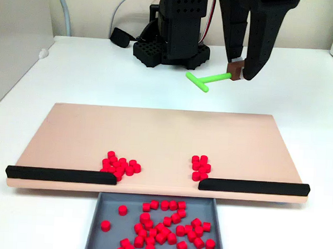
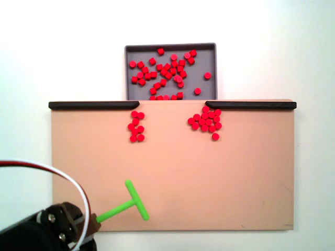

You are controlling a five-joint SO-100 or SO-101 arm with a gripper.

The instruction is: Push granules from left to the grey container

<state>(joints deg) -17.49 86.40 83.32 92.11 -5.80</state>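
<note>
Nearest the camera in a fixed view, the grey container (image 1: 94, 227) sits just below the front edge of the peach-coloured board (image 1: 160, 132), holding a loose scatter of red granules (image 1: 161, 227) across its floor. In another fixed view the same tray (image 2: 209, 86) lies at the top, its near end tucked under the board's edge (image 2: 172, 172) at the gap between the two black bars.

On the board, two clusters of granules remain. One bunch (image 1: 119, 165) lies against the inner end of the left black bar (image 1: 58, 174), and a smaller bunch (image 1: 200, 167) lies just at the inner end of the right black bar (image 1: 252, 186). Seen from above, the sides are reversed: the larger cluster (image 2: 206, 121) rests right of the gap and the smaller one (image 2: 137, 126) left of it, both just below the bars (image 2: 91, 105).

Well apart from the granules, the gripper (image 1: 237, 69) hangs beyond the far edge of the board, its jaws closed on a small brown block at the end of the green T-shaped stick (image 1: 205, 80). The stick's crossbar points away from the gripper. From above, the gripper (image 2: 90, 226) is at the lower left corner, and the stick (image 2: 128, 205) reaches out over the board, its crossbar far from both clusters. A white cable (image 2: 63, 175) arcs over the arm.
</note>
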